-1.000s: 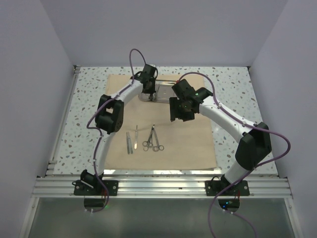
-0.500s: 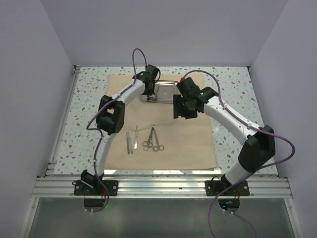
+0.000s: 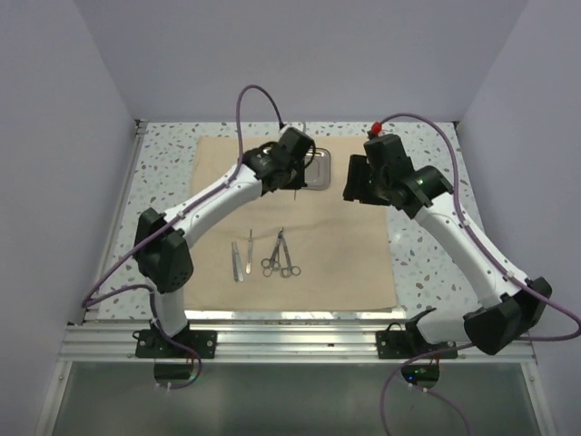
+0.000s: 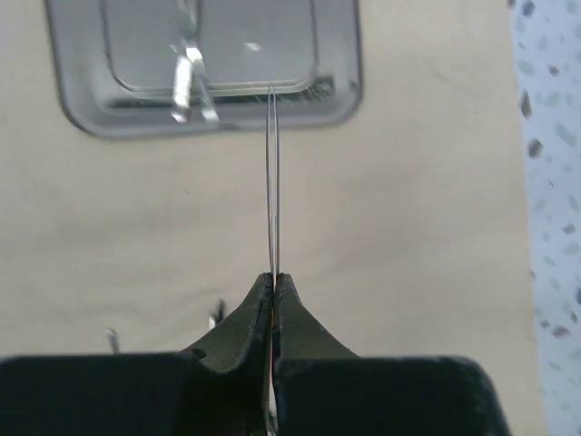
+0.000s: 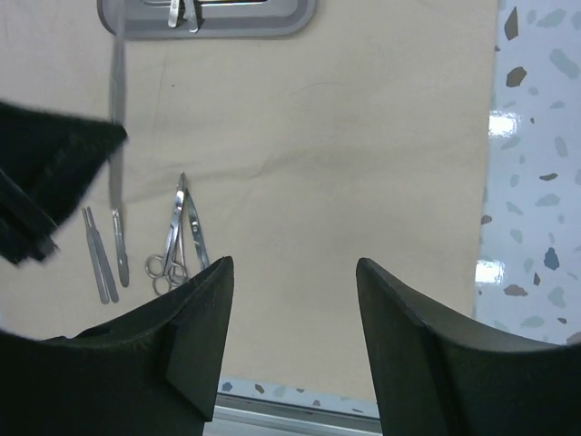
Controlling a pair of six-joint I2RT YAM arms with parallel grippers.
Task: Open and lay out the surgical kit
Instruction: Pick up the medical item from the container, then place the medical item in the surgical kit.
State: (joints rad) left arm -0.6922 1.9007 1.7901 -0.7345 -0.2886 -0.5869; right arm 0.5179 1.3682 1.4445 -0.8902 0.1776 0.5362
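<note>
Three scalpel handles (image 3: 241, 259) lie far L on the cloth wrap (image 3: 336, 254), two touching, one just beside. Next over, two ring-handled scissors (image 3: 280, 256) lie side by side, tips toward the far edge. The wrap lies spread flat on the speckled table (image 3: 163, 200).

Up the middle, L gripper (image 4: 273, 277) is clenched tight on a slim silver piece, prob. the tweezers (image 4: 272, 182). Wrist cam shows two thin blades edge-on, pinched at one end, the other end out over the tray's near rim. R wrist cam catches the same piece hanging as one long bar; the L fingers there are just a dark blur.

Steel tray (image 4: 345, 54) sits at the wrap's far end, its L part hidden under the L wrist in the top view and cut off at the frame top on R wrist cam. A shiny bit (image 4: 186, 82) inside it: instrument or reflection, can't tell.

Far R, the R gripper (image 5: 292, 268) hangs released, jaws well apart, only bare wrap between them.
</note>
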